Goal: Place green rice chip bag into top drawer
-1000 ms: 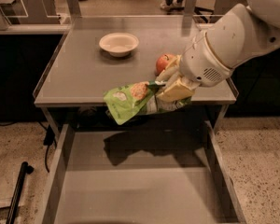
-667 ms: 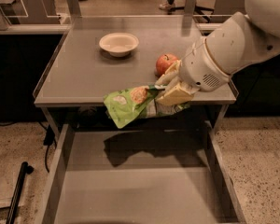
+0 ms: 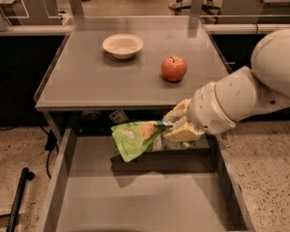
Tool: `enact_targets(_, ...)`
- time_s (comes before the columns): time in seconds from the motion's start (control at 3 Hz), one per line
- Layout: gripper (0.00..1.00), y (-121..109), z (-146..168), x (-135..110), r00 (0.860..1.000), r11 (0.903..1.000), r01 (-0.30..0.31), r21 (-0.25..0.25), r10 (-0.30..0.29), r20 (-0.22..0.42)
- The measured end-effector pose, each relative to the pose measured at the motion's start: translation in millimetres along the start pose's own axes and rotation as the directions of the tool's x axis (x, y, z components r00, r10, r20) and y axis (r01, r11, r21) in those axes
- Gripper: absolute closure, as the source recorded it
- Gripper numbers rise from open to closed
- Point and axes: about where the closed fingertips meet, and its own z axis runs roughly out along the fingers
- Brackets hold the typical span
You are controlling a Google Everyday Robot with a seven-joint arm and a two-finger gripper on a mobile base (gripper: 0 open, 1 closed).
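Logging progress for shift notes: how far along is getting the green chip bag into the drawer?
Done: the top drawer is open and the green rice chip bag is lifted. In hand: the pincer, shut on it, holds it above the drawer's back end. Left: lower and release.

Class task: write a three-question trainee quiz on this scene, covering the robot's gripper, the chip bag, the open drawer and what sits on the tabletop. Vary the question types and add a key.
1. Multiple choice: what is the gripper shut on? A) a red cup B) the green rice chip bag C) a spoon
2. True or false: the gripper holds the bag over the tabletop.
3. Fill in: on the tabletop stand a white bowl and a red ____.

Key
1. B.
2. False: the gripper is in front of the tabletop's front edge, over the open top drawer.
3. apple.
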Motion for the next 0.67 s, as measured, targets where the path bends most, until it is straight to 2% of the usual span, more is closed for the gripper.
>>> enact_targets(0.33, 1.0, 15, 28, 27, 0.999, 0.9992, -0.039, 0.011, 0.039, -0.021)
enact_targets(0.67, 1.0, 14, 51, 54, 0.996, 0.9956, -0.08, 0.048, 0.082, -0.046)
